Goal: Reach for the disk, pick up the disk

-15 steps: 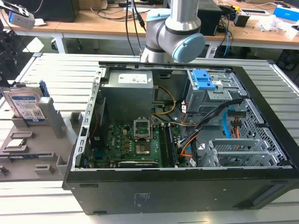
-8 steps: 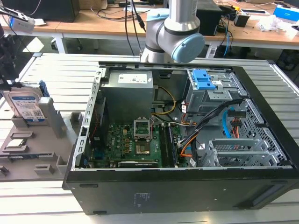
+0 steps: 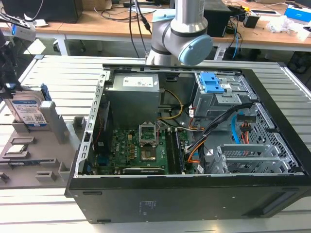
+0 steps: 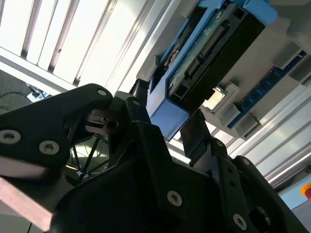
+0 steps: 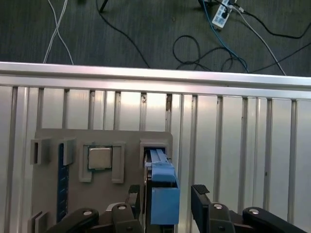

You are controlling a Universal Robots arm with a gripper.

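Note:
The disk (image 3: 28, 110) stands on edge in a grey holder (image 3: 53, 127) at the exterior view's left, its white-and-blue label showing. The arm's dark wrist (image 3: 6, 65) hangs just above it at the picture's edge. In the first wrist view I look down on the disk's blue-framed edge (image 5: 161, 191). My gripper (image 5: 166, 198) is open and straddles it, one black finger (image 5: 134, 200) on each side with a small gap to the disk. The second wrist view shows the disk (image 4: 209, 53) running away between the fingertips (image 4: 197, 133), its blue end (image 4: 167, 119) closest. Nothing is gripped.
The grey holder plate (image 5: 53, 141) also carries a square chip (image 5: 99, 158) and a blue strip (image 5: 60, 187) beside the disk. An open computer case (image 3: 194, 145) sits on the slatted metal table (image 5: 243, 145). Cables lie on the floor beyond the table edge (image 5: 155, 73).

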